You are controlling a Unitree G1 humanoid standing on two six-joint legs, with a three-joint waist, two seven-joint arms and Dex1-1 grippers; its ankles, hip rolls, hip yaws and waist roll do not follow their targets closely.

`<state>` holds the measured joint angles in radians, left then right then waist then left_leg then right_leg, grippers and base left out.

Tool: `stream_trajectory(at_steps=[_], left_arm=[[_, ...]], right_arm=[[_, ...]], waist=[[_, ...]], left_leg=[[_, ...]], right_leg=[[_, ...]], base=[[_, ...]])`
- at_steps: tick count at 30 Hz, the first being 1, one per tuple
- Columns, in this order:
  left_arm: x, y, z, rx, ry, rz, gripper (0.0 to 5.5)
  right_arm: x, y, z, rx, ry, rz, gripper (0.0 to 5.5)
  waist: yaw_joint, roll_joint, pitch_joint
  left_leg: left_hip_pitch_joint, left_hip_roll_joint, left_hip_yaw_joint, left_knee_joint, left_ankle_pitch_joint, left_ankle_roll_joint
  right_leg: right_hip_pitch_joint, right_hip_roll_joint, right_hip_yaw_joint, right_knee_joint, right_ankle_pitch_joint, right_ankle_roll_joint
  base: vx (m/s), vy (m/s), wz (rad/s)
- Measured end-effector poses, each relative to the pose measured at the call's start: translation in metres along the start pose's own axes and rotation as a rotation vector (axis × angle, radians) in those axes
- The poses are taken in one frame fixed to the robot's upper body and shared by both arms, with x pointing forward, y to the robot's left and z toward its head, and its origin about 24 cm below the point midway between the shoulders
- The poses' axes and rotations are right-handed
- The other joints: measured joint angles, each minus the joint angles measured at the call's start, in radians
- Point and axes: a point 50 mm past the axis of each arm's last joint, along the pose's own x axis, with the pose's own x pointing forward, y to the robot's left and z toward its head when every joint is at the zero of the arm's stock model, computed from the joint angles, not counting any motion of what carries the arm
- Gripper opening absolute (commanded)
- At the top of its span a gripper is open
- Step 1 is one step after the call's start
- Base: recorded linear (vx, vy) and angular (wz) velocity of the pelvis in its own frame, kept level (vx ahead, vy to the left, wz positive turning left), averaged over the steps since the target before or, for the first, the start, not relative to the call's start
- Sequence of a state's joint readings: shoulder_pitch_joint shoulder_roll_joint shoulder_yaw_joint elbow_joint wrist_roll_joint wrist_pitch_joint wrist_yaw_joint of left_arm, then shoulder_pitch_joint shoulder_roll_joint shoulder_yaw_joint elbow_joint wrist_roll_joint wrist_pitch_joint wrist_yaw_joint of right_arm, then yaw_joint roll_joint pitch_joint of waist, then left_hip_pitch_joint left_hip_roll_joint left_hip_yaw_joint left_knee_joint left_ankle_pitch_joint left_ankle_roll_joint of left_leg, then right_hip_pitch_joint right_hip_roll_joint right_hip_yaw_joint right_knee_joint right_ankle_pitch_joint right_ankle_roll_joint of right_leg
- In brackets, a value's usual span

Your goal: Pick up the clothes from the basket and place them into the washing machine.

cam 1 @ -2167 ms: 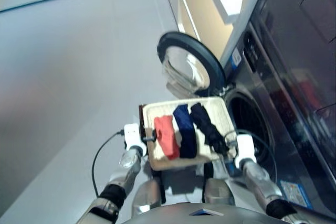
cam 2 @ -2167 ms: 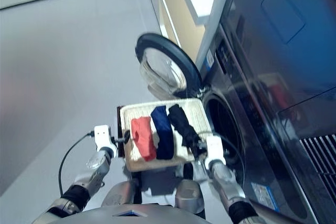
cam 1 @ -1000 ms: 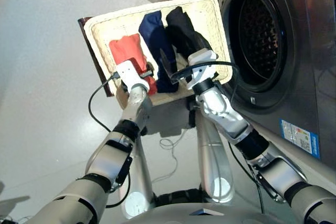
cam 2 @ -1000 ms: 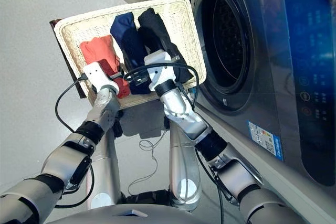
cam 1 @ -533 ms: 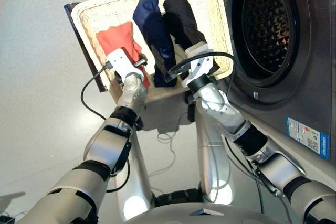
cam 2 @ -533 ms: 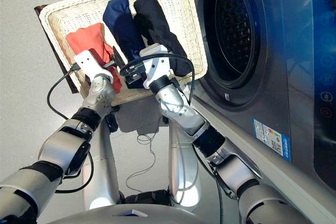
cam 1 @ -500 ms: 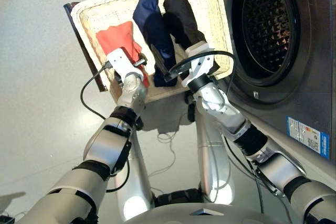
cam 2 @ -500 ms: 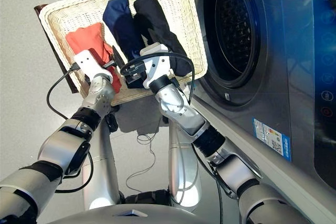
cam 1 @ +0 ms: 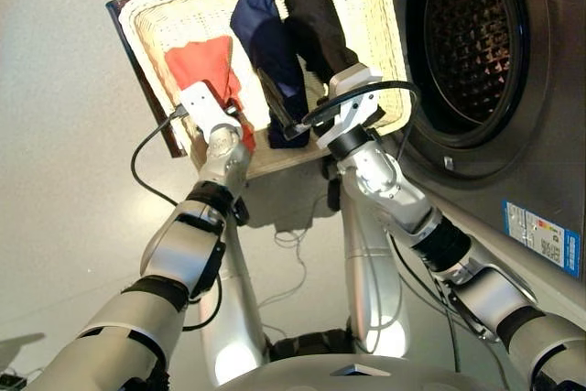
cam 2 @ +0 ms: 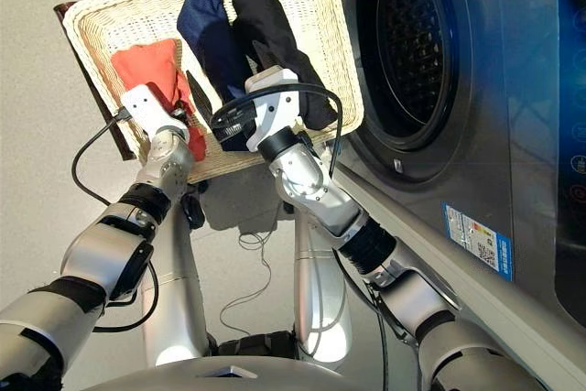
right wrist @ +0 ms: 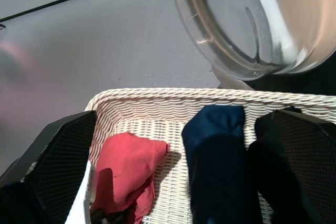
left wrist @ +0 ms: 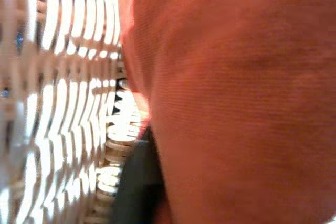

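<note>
Head-camera pictures give you the cream-white basket [cam 1: 380, 34] just beside the round drum opening of the washing machine [cam 1: 540, 89], with 3 rolled garments lying side by side in it: the coral red garment [cam 1: 203, 63] on the left, the navy blue garment [cam 1: 267, 38] in the middle, and the black garment [cam 1: 316, 27] nearest the drum. You see the left gripper [cam 1: 236, 125] low at the near end of the coral red garment, its fingers hidden by the white wrist block, so you cannot tell there whether they are apart or together. You see the right gripper [cam 2: 215, 107] over the near end of the navy blue garment, its 2 black fingers spread apart with nothing between them. From the left wrist, you get coral red cloth filling most of the picture, basket weave close beside it and 1 dark finger [left wrist: 134, 184] pressed against the cloth; the jaw state stays unreadable. From the right wrist, you see both black fingers [right wrist: 58, 142] wide apart, all 3 garments between them in the basket, and the glass porthole door [right wrist: 252, 19] beyond the far rim.
</note>
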<state>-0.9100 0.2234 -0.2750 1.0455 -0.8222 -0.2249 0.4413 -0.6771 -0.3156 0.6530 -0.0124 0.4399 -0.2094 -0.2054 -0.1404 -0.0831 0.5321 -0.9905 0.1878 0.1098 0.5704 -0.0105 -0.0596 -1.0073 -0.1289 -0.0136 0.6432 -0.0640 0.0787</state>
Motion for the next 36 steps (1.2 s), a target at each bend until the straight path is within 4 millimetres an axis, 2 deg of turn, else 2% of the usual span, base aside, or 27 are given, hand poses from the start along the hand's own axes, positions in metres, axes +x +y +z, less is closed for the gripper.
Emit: stream_trajectory(at_steps=[4,6,9,12,14,16,21,25,29,33,36], left_arm=[[-0.012,-0.017,-0.002,0.133,-0.068,-0.118,0.0],[-0.025,-0.022,-0.001,0.168,-0.134,-0.191,0.0],[-0.038,-0.027,-0.001,0.227,-0.214,-0.242,0.0],[-0.052,-0.023,0.014,0.31,-0.372,-0.271,0.0],[-0.064,-0.019,0.029,0.339,-0.495,-0.299,0.0],[-0.067,-0.016,0.039,0.393,-0.574,-0.304,0.0],[-0.081,-0.013,0.055,0.589,-0.776,-0.342,0.0],[-0.091,-0.012,0.051,0.746,-0.871,-0.408,0.0],[-0.098,-0.01,0.055,0.78,-0.928,-0.418,0.0],[-0.107,-0.02,0.065,0.808,-1.039,-0.449,0.0],[-0.109,-0.023,0.065,0.82,-1.066,-0.454,0.0]], right_arm=[[-0.006,-0.004,-0.003,0.018,-0.005,-0.036,5.5],[-0.01,-0.008,-0.005,0.012,0.009,-0.054,5.5],[-0.017,-0.016,-0.008,-0.01,0.031,-0.075,5.5],[-0.019,-0.026,0.0,-0.057,0.014,-0.062,5.5],[-0.019,-0.031,0.014,-0.06,-0.028,-0.052,5.5],[-0.015,-0.035,0.023,-0.038,-0.054,-0.036,5.5],[-0.006,-0.025,0.04,0.057,-0.094,0.062,5.5],[0.002,-0.013,0.052,0.093,-0.132,0.142,5.5],[0.003,-0.008,0.053,0.093,-0.13,0.169,5.5],[0.002,-0.005,0.05,0.094,-0.115,0.186,5.5],[0.002,-0.003,0.05,0.092,-0.114,0.194,5.5]], waist=[[-0.002,-0.007,0.0],[-0.015,-0.008,0.0],[-0.01,-0.009,0.0],[0.001,-0.009,0.0],[0.008,-0.009,0.0],[0.012,-0.009,0.0],[0.029,-0.009,0.0],[0.034,-0.008,0.0],[0.036,-0.008,0.0],[0.047,-0.008,0.0],[0.047,-0.008,0.0]], left_leg=[[0.019,-0.018,0.004,-0.031,0.004,0.004],[0.034,-0.025,0.007,-0.053,0.007,0.004],[0.081,-0.035,0.013,-0.1,0.027,0.001],[0.122,-0.038,0.015,-0.141,0.038,-0.004],[0.14,-0.038,0.012,-0.159,0.045,-0.007],[0.154,-0.039,0.011,-0.166,0.046,-0.008],[0.151,-0.04,0.006,-0.168,0.047,-0.008],[0.147,-0.043,0.0,-0.168,0.048,-0.009],[0.144,-0.05,-0.003,-0.169,0.048,-0.009],[0.144,-0.052,-0.004,-0.167,0.048,-0.009],[0.148,-0.053,-0.004,-0.168,0.049,-0.008]], right_leg=[[0.011,-0.004,0.007,-0.019,0.005,0.005],[0.023,-0.004,0.006,-0.037,0.006,0.011],[0.059,-0.01,0.0,-0.059,0.015,0.008],[0.09,-0.017,-0.007,-0.076,0.014,0.005],[0.106,-0.016,-0.013,-0.086,0.014,0.003],[0.117,-0.017,-0.014,-0.088,0.011,0.002],[0.118,-0.014,-0.019,-0.087,0.01,0.001],[0.119,-0.02,-0.03,-0.085,0.003,0.0],[0.119,-0.023,-0.034,-0.085,0.0,0.003],[0.121,-0.025,-0.034,-0.084,-0.001,0.004],[0.126,-0.03,-0.035,-0.083,-0.001,0.004]], base=[[0.0,0.0,0.0],[-0.027,-0.002,0.001],[0.0,0.0,0.0],[0.017,-0.009,0.009],[0.0,0.0,0.0],[0.0,0.0,0.0],[0.0,0.0,0.0],[0.0,0.0,0.0],[0.0,0.0,0.0],[0.0,0.0,0.0],[0.0,0.0,0.0]])
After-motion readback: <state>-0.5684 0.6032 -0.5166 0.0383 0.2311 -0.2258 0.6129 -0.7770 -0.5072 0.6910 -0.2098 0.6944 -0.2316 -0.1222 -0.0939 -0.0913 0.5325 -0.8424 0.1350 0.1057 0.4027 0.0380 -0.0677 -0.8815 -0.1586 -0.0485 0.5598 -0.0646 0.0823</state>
